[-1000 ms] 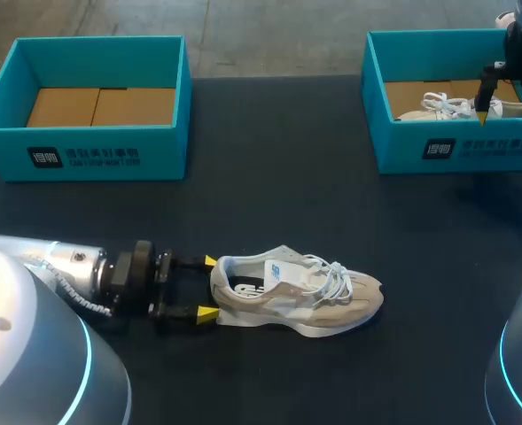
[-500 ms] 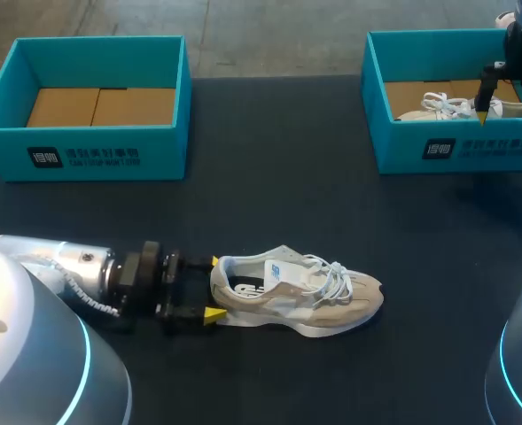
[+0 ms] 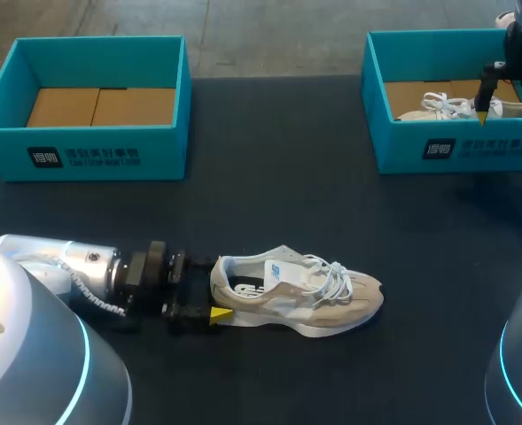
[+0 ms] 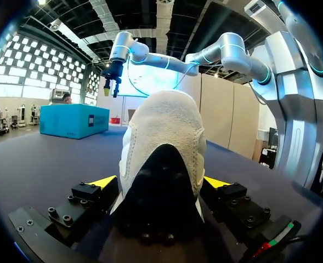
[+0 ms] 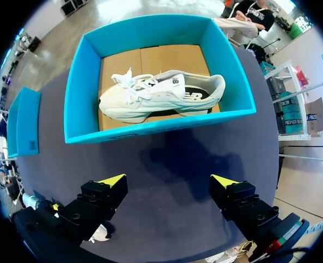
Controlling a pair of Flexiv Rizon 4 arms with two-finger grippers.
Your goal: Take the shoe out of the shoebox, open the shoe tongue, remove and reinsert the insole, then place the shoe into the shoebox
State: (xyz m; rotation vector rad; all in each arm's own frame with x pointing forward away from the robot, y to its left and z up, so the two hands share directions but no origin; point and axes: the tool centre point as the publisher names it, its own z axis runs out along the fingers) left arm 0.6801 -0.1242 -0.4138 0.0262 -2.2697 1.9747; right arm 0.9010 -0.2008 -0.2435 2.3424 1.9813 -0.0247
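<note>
Currently two boxes stand far: left shoebox [image 3: 83, 146], right shoebox [image 3: 455, 146]. Two shoes: beige shoe [image 3: 305, 292] lies near, its heel between the spread left gripper [image 3: 216, 287]; white shoe [image 5: 161, 96] lies in the right shoebox under the spread right gripper [image 5: 168, 181].

The left arm [image 3: 61, 264] was a silver cylinder trailing a white coiled cable. The right arm [image 4: 221, 52] was made of pale grey tubes banded with glowing cyan rings. The left gripper [image 4: 160, 182] and right gripper [image 5: 168, 181] were black, screw-studded blocks with yellow tips and a red-and-green stripe.
</note>
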